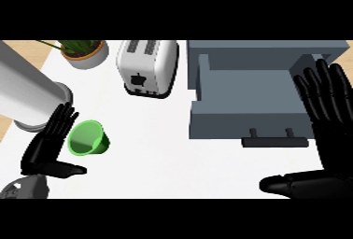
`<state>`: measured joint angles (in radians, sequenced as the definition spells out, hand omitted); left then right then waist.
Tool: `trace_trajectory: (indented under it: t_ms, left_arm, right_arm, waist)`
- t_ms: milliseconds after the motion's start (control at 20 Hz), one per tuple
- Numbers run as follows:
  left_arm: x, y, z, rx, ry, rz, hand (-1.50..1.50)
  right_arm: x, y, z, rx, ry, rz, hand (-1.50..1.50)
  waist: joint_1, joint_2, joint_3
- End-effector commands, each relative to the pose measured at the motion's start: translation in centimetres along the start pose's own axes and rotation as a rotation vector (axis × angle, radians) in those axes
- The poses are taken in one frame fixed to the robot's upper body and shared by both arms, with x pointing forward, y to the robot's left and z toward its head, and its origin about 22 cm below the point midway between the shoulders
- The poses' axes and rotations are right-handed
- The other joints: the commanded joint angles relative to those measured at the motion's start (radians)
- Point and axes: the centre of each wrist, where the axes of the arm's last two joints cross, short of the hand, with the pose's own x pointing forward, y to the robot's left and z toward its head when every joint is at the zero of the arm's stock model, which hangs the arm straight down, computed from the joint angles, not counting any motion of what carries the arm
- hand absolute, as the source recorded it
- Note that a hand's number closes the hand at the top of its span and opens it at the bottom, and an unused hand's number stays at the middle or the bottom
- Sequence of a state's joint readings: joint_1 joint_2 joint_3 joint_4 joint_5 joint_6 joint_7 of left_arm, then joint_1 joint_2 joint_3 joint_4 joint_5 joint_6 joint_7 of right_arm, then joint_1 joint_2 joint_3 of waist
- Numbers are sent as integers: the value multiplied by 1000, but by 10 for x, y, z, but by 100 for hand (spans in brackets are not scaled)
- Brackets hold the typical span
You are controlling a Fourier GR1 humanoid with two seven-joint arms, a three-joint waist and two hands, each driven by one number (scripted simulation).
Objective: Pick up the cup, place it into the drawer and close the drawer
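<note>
A small bright green plastic cup stands upright on the white counter top, its open mouth facing up. The robot's left hand, black with a grey forearm below it, stands just beside the cup on its left: the fingers are straight and spread upward along the cup's rim, the thumb sticks out to the right beneath the cup, and nothing is gripped; whether the fingertips actually touch the rim cannot be told. To the right, well apart from the cup, a grey box-shaped drawer is pulled open toward the viewer, its inside bare and its dark bar handle on the front panel facing the lower edge. The robot's right hand is at the right edge of the view, over the drawer's right wall, palm open wide, fingers straight and pointing up, thumb stretched to the left near the bottom; it holds nothing. Behind the cup stands a white two-slot toaster, to its left a green plant in a pale round pot, and at far left a tall pale grey cylinder.
</note>
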<state>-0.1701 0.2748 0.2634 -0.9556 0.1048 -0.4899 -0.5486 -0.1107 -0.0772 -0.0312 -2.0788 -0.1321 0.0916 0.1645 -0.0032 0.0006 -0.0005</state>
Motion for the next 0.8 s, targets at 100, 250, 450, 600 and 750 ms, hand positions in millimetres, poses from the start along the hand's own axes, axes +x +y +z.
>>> trace_trajectory:
  t_ms: [100,250,450,600,750]
  left_arm:
    - [-9,36,1,18,-4,22,-150]
    - [-21,12,13,37,-2,-8,-150]
    - [-44,3,5,40,8,1,-150]
    - [-47,-1,0,21,15,8,-150]
    - [-47,8,3,35,43,-10,-150]
  right_arm:
    - [-7,1,9,11,2,17,-150]
    - [-9,-3,3,4,5,4,-150]
    - [6,-19,-6,7,3,2,-150]
    - [-12,17,-5,21,12,-15,-150]
    - [-18,2,11,29,24,4,-150]
  waist:
    - [-5,1,0]
    - [2,0,0]
    - [-3,1,0]
    - [-3,2,-1]
    - [-3,1,0]
